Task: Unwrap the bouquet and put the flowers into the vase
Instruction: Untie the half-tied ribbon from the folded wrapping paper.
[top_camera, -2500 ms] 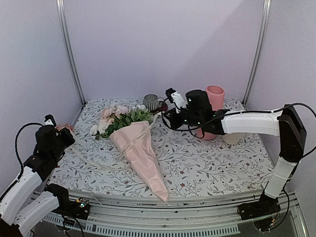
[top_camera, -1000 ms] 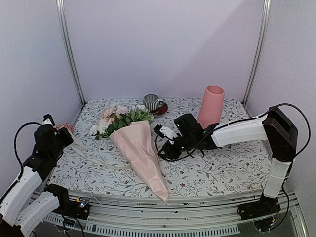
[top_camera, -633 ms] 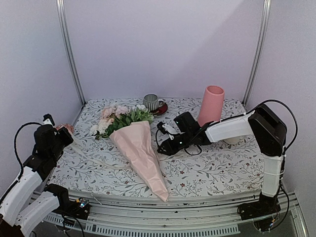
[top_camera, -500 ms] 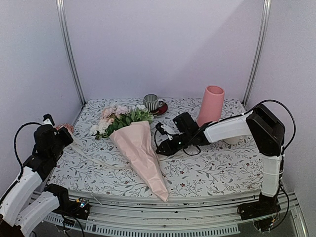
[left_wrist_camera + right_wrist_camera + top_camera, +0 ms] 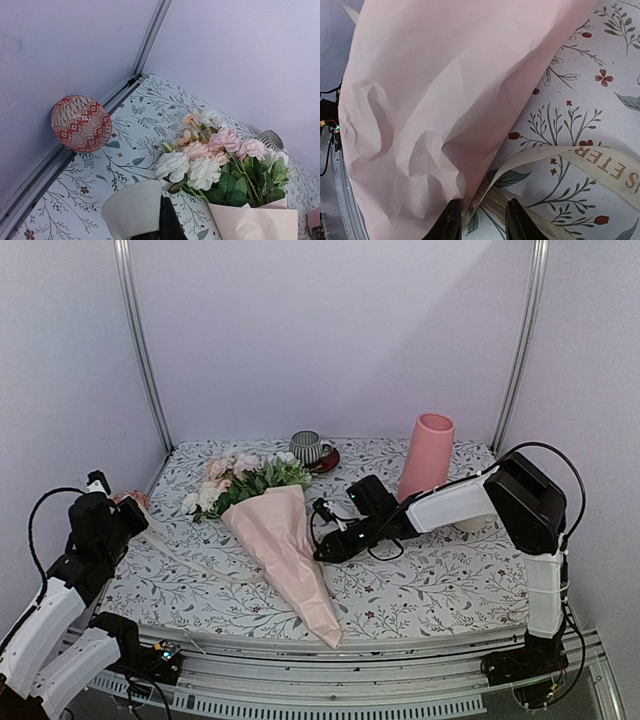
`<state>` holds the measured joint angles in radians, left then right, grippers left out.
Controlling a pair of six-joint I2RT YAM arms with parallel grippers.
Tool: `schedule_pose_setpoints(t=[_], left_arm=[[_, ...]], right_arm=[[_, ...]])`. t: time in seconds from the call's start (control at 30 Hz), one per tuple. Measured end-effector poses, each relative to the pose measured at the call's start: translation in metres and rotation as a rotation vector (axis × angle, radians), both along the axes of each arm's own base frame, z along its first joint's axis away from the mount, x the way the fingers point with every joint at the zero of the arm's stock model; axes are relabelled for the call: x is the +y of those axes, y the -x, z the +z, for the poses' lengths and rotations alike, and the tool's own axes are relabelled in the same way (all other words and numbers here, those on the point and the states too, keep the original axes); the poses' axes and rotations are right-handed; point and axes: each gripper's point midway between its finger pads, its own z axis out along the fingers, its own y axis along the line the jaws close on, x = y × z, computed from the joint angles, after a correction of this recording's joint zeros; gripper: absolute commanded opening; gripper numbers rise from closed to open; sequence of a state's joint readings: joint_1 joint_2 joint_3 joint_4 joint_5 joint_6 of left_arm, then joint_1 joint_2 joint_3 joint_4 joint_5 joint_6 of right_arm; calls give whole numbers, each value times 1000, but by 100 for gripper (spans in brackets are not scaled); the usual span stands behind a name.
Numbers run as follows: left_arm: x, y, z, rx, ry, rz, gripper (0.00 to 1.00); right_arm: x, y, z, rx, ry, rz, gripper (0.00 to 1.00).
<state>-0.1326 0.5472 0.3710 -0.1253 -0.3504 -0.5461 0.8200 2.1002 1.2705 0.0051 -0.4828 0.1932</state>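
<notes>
Top view, bouquet: the bouquet (image 5: 275, 525) lies on its side, mid-left on the flowered table (image 5: 450, 580). Its heads point back and its paper tip points to the near edge. It is not yet unwrapped.
Top view, vase: the vase (image 5: 428, 455) stands upright at the back right, well apart from the bouquet.
Top view, right gripper: the right gripper (image 5: 322, 552) is low at the bouquet's right edge.
Left wrist view, left gripper: the left gripper (image 5: 165, 210) is closed tight on the white ribbon. The flowers (image 5: 205, 160) are ahead of it.
Right wrist view, jaws: narrow, with the 2 fingertips (image 5: 451, 220) either side of the ribbon (image 5: 555, 155), beside the paper (image 5: 430, 100). No pinch is evident.
Right wrist view, writing: "ETER" in brown capitals on the ribbon; the rest is cut off.
Handling: probably light. The paper looks soft and creasable and the ribbon limp and thin. Pull a loose ribbon strand first, then grip the stems low, never the heads.
</notes>
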Motion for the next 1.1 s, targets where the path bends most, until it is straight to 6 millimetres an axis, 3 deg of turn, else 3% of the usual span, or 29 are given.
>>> schedule_pose_setpoints(t=[0.13, 0.3, 0.57, 0.67, 0.93, 1.1], left_arm=[[0, 0, 0, 0, -1, 1, 0], [0, 0, 0, 0, -1, 2, 0], [3, 0, 0, 3, -9, 17, 0], [7, -1, 1, 5, -21, 37, 0], [28, -6, 24, -35, -53, 135, 0], [43, -12, 47, -75, -65, 189, 0]], right_arm=[[0, 1, -5, 15, 1, 1, 27], [3, 2, -11, 36, -2, 4, 5], [-2, -9, -3, 29, -24, -44, 2], [-15, -23, 15, 5, -43, -92, 3], [-73, -89, 117, -182, -152, -262, 2], [-112, -122, 145, -244, -148, -350, 2]])
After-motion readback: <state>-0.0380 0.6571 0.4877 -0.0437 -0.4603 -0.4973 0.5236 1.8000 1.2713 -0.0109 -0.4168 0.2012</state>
